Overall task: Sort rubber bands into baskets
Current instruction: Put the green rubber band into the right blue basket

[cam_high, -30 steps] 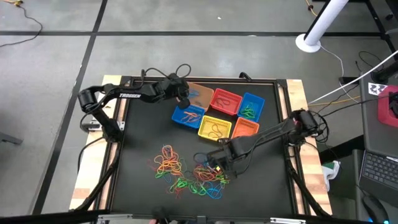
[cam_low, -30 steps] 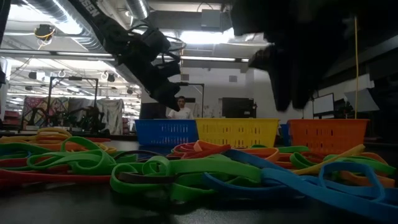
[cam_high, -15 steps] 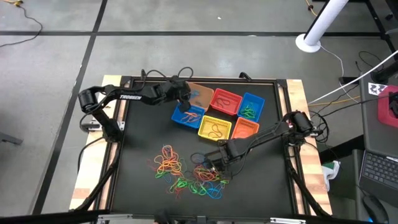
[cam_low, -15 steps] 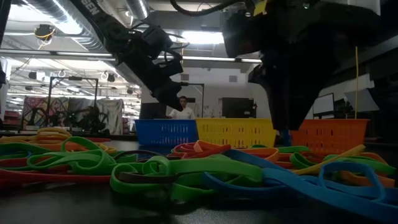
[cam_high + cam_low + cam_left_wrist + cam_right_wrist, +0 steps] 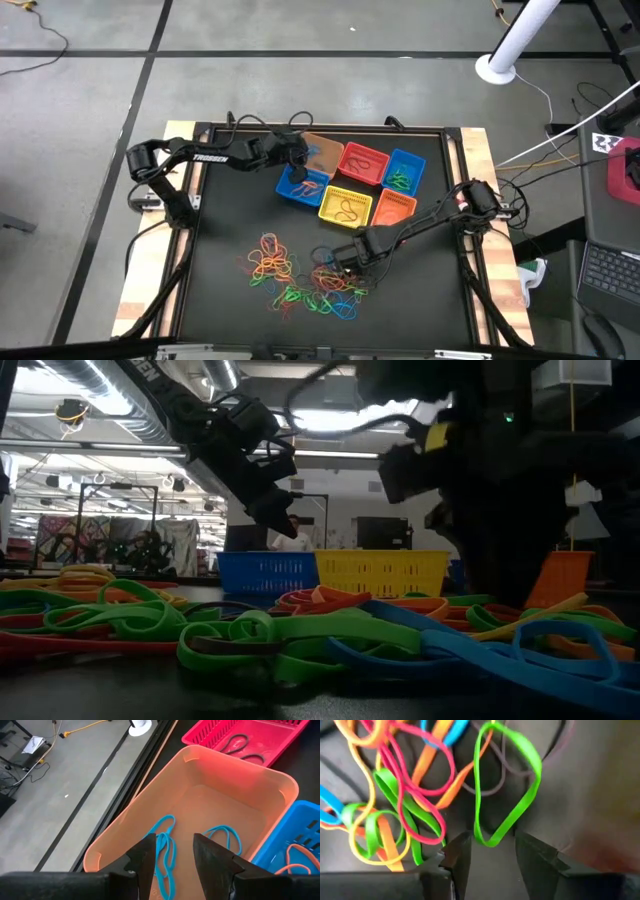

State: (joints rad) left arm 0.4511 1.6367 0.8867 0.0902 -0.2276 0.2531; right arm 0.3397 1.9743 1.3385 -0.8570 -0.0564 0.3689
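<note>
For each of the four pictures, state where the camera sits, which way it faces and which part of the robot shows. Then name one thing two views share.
High view: above the table, facing straight down; both arms, baskets, loose rubber bands.
Low view: at table-top height, facing level across the bands to the yellow basket; arms come in from above.
Left wrist view: on the left arm, facing into the tan-orange basket; left gripper open.
Right wrist view: on the right arm, facing down at a green band; right gripper open.
Shared: high and left wrist views both show the tan-orange basket.

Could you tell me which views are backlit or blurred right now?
Low view: bright ceiling lights leave both arms as dark silhouettes, and the nearest rubber bands look soft. Right wrist view: the green band is slightly blurred. High and left wrist views look evenly lit.
</note>
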